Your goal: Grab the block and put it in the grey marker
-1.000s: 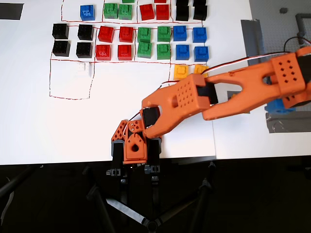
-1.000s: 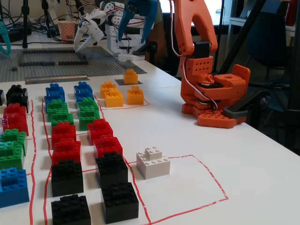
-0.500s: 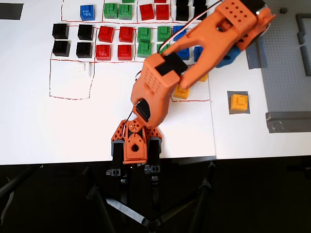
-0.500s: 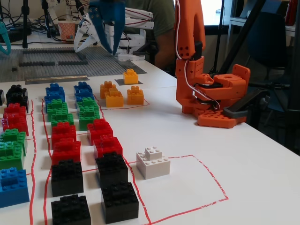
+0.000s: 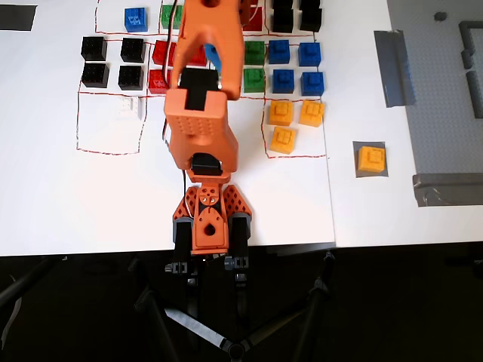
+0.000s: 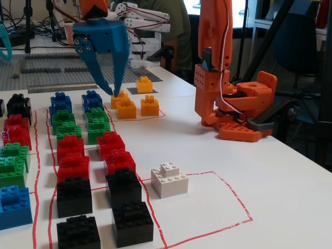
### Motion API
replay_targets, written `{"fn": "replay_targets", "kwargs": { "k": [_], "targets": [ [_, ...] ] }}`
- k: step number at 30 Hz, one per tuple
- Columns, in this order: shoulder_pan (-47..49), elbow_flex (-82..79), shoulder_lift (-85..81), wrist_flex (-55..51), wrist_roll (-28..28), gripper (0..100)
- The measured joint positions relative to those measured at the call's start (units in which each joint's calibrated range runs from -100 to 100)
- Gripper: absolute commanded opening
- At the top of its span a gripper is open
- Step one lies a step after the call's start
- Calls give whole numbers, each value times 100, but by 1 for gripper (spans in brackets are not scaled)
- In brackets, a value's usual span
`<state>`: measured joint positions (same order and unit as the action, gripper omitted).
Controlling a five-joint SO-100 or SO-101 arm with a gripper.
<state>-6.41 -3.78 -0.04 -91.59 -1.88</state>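
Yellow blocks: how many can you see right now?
4. Three sit grouped inside the red outline. One sits apart on the grey marker. The arm may hide others.

The arm is built of orange printed plastic shells with black servo blocks set between them. Its base shows perforated orange plates and triangular cut-outs in the overhead view. Red and white wires run along the upright link. The tool is blue, with two tapering fingers.
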Motion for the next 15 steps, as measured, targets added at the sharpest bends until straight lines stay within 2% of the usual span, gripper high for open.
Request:
{"fn": "replay_targets", "kwargs": {
  "k": [5, 15],
  "targets": [
    [663, -9, 0, 32, -293, 0],
    [1044, -9, 0, 104, -425, 0]
  ]
}}
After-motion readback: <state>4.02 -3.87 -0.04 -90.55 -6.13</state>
